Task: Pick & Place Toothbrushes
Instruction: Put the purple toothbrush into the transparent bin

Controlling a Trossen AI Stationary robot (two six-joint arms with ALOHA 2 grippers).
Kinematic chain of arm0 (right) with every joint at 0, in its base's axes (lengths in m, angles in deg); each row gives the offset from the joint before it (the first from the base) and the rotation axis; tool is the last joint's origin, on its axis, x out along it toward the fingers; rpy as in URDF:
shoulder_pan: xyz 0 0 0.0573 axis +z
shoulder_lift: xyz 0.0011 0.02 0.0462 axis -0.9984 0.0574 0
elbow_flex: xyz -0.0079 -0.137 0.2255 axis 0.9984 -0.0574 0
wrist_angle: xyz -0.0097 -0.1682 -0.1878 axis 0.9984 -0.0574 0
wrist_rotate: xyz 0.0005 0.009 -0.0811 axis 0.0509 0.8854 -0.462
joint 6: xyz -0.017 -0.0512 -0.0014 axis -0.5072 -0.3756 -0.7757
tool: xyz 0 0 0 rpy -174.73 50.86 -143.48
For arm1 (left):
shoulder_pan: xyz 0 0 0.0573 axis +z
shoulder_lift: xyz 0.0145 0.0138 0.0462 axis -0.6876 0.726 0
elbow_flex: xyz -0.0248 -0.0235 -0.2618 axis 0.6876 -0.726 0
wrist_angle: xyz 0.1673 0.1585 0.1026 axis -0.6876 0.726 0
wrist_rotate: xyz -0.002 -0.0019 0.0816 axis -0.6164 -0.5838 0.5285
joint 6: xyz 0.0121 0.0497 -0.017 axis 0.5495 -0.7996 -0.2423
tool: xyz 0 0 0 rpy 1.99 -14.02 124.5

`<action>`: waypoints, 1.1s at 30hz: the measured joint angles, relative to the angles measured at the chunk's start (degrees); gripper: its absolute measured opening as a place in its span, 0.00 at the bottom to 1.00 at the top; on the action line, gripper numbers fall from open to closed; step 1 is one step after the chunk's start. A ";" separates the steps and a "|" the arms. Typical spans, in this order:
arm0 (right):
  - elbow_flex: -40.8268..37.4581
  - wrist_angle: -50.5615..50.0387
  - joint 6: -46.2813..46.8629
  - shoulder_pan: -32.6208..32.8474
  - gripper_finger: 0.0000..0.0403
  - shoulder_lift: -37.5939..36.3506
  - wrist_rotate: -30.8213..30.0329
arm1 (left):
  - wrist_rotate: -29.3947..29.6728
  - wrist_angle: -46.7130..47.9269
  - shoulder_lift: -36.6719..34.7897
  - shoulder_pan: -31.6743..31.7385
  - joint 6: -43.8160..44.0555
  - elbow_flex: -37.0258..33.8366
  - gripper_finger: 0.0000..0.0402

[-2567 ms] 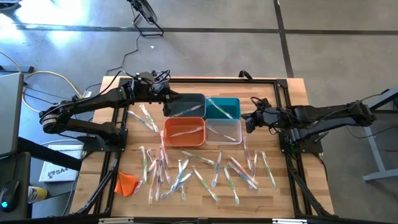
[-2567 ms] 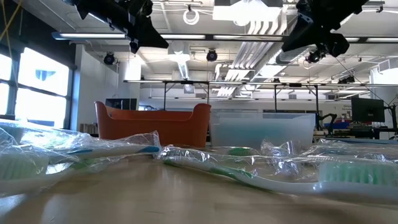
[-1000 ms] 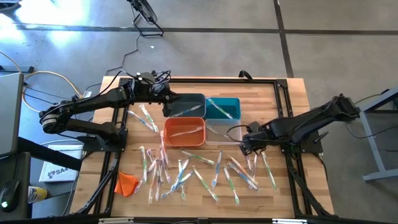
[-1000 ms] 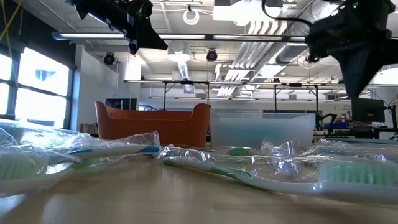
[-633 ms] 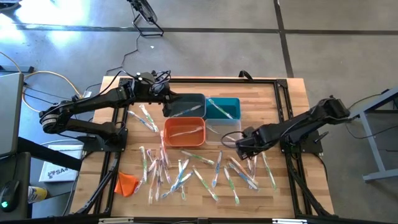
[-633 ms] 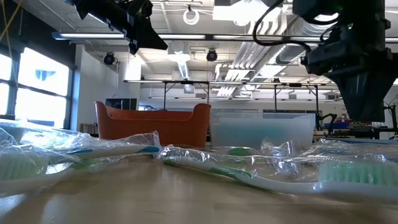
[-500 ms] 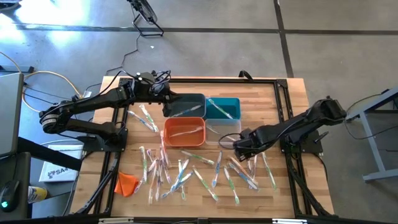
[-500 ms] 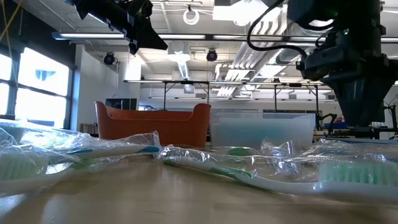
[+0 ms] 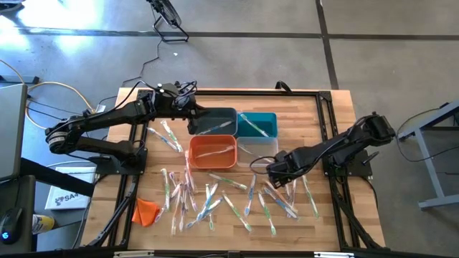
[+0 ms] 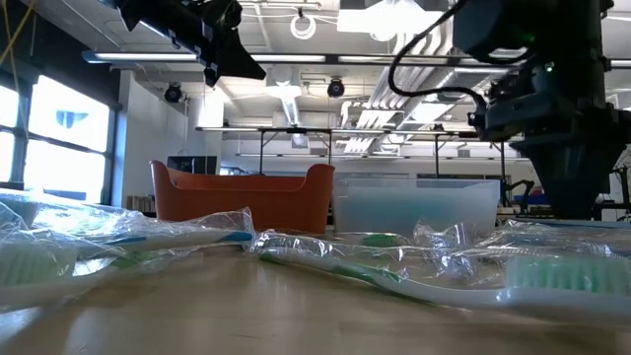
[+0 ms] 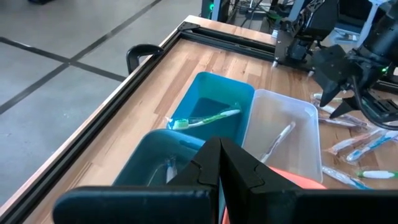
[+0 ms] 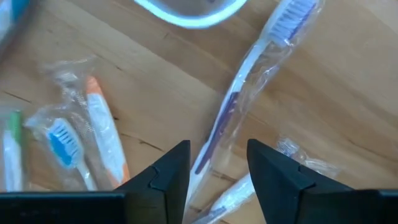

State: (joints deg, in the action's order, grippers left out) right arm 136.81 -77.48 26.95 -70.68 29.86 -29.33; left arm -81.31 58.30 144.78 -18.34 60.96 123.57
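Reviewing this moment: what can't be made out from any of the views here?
- Dark grey bin: contents partly hidden in the high view by the left gripper above it.
- Right gripper: whether its tips touch the purple-handled toothbrush; the wrist view doesn't make their height clear.
- Orange bin: its opaque wall hides the inside in the low view.
- Loose toothbrushes: too small in the high view to count.
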 joint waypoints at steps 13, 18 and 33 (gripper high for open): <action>-5.33 6.78 0.74 0.00 0.33 0.02 2.01 | 0.10 0.02 0.02 0.02 0.00 0.00 0.00; -5.35 6.78 1.51 -0.02 0.21 0.02 0.43 | 0.10 0.02 0.02 0.00 0.00 0.00 0.00; -5.77 5.95 4.16 0.00 0.01 -0.88 0.39 | 0.08 0.07 0.02 0.00 0.00 0.00 0.00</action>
State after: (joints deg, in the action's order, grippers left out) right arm 131.04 -71.54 31.11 -70.68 28.98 -28.93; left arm -81.23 58.36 144.80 -18.34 60.96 123.57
